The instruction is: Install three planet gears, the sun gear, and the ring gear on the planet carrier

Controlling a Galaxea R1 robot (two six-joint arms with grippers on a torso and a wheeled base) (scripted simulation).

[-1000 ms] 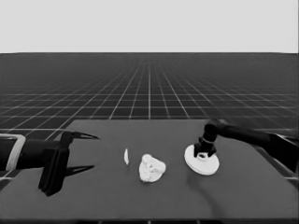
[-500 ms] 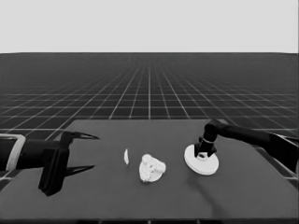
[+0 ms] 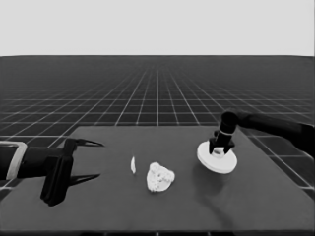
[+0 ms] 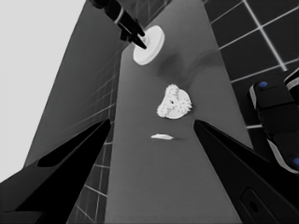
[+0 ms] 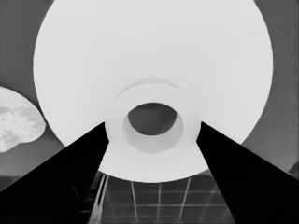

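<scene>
The right gripper is at the larger round part, which sits toward the table's right side; its two fingers stand on either side of the raised central hub, and in the right wrist view the disc's lower edge shows floor grid beneath it, so I judge the part gripped by the hub and lifted or tilted off the surface (a faint shadow lies under it in the head view). The fingers are closed only as far as the hub's width allows. Near the middle of the table lies a white cluster: toothed gears packed together, and I judge them to be sitting on the smaller round part, though that part is partly hidden beneath them and I cannot count the gears. A thin white piece lies just beside the cluster, apart from it. The left gripper waits over the table's left end, its fingers spread wide with nothing between them. So the gear placing looks done, and what is left is to carry the larger round part across to the cluster, line its centre up and lower it over the gears. No brand, label or writing can be read on any part or arm.
</scene>
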